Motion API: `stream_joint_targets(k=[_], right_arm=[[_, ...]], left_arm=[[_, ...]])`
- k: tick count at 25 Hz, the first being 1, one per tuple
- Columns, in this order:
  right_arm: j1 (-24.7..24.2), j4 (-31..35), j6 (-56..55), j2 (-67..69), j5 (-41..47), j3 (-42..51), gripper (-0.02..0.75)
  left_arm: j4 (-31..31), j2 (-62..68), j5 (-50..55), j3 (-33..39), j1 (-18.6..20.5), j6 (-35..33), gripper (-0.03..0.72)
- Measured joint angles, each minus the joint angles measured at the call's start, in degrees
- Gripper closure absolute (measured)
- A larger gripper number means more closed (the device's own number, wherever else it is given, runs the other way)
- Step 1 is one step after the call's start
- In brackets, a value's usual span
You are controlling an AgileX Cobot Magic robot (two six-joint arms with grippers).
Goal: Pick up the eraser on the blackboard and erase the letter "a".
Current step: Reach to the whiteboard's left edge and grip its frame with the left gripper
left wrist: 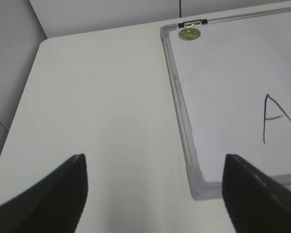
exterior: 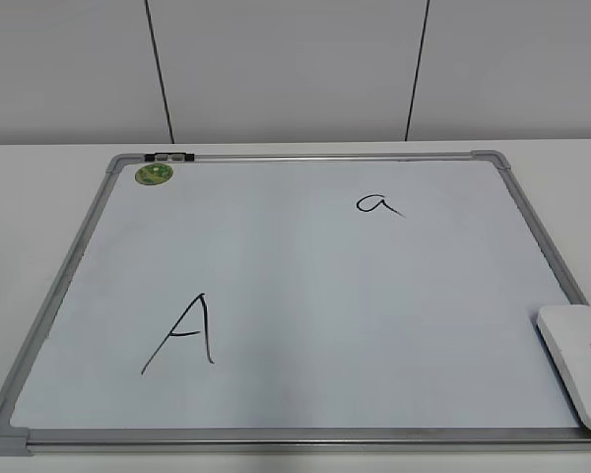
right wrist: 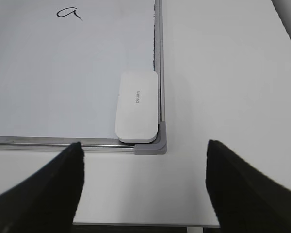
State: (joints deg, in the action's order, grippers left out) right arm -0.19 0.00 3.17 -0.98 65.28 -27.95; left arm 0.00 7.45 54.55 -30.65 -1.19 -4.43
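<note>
The blackboard point(exterior: 295, 296) is a white board in a silver-grey frame, flat on the table. The white eraser point(exterior: 579, 360) lies in its near right corner; it also shows in the right wrist view point(right wrist: 137, 107). The small letter "a" point(exterior: 377, 205) is at the board's far right; the right wrist view shows it too point(right wrist: 69, 12). My right gripper point(right wrist: 143, 182) is open and empty, above the table's front edge, short of the eraser. My left gripper point(left wrist: 153, 187) is open and empty, over bare table left of the board's near left corner point(left wrist: 200, 187). Neither gripper shows in the exterior view.
A large capital "A" point(exterior: 184, 335) is drawn at the board's near left. A green round magnet point(exterior: 155, 174) sits in the far left corner. The table's front edge point(right wrist: 145, 224) runs just under my right gripper. A wall stands behind the table.
</note>
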Motion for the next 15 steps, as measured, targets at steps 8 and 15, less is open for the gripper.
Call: stream_joint_targets(k=[8,15], right_arm=[[0.0,0.0,0.0,0.0,0.0,0.0,0.157],[0.0,0.0,0.0,0.0,0.0,0.0,0.157]], left_arm=[[0.0,22.6,-20.2,0.0,0.1,0.0,0.078],[-1.2,45.1,-26.1,-5.3,0.2,0.0,0.087]])
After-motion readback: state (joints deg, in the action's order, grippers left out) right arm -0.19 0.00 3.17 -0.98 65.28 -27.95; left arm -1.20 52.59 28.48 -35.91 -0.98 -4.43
